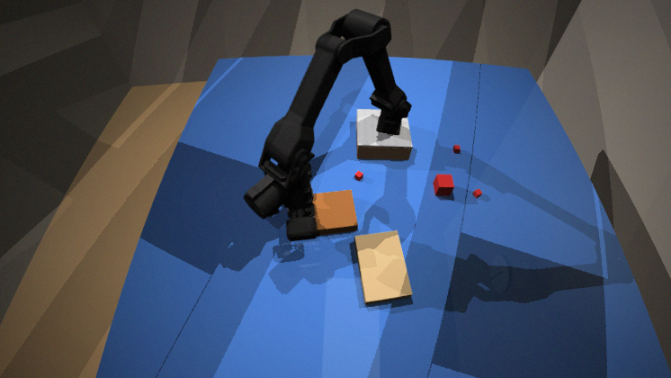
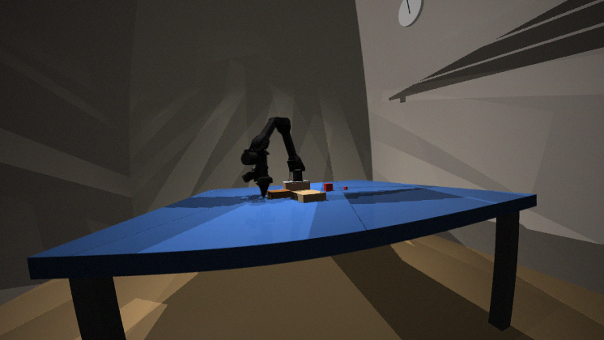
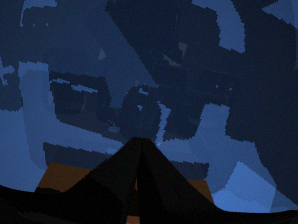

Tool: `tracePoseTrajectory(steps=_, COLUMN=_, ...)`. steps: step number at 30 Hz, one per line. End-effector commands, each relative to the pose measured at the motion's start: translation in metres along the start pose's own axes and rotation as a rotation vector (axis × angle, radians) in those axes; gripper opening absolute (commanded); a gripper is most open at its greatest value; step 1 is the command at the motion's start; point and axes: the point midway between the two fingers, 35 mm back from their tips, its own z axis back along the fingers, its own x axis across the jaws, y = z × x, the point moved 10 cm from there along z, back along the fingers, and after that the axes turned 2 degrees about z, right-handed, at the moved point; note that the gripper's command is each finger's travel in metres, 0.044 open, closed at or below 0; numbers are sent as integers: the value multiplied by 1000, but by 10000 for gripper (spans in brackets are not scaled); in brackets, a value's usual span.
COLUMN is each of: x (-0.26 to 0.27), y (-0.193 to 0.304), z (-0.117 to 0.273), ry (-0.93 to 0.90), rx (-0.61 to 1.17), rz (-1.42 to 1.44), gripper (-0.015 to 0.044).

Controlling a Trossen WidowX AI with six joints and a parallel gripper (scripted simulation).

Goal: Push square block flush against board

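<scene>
The orange square block [image 1: 335, 210] [image 2: 278, 193] [image 3: 64, 178] lies flat on the table. The tan board [image 1: 384, 266] [image 2: 312, 195] lies flat, nearer the front and right of the block in the top view. The block's near right corner is close to the board's far left corner, with a small gap; no whole side touches. My gripper [image 2: 263, 197] [image 3: 140, 145] is shut and empty, its fingertips low at the left of the block in the exterior view. Its body hides the fingertips and part of the block's left side in the top view. The board is not in the wrist view.
The arm's base stands on a white-topped box [image 1: 367, 136] behind the block. A small red cube [image 1: 358, 175] lies just behind the block. A larger red cube [image 1: 443, 184] [image 2: 328, 187] lies to the right, with two small red cubes [image 1: 477, 193] [image 1: 456, 148] near it.
</scene>
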Motion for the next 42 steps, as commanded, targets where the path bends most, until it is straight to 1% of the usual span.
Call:
tracePoseTrajectory(steps=1, x=1, y=0, z=0, ry=-11, rx=-10, rz=5, gripper=0)
tracePoseTrajectory(steps=42, x=7, y=35, z=1, ry=-12, rx=-7, rz=5, gripper=0)
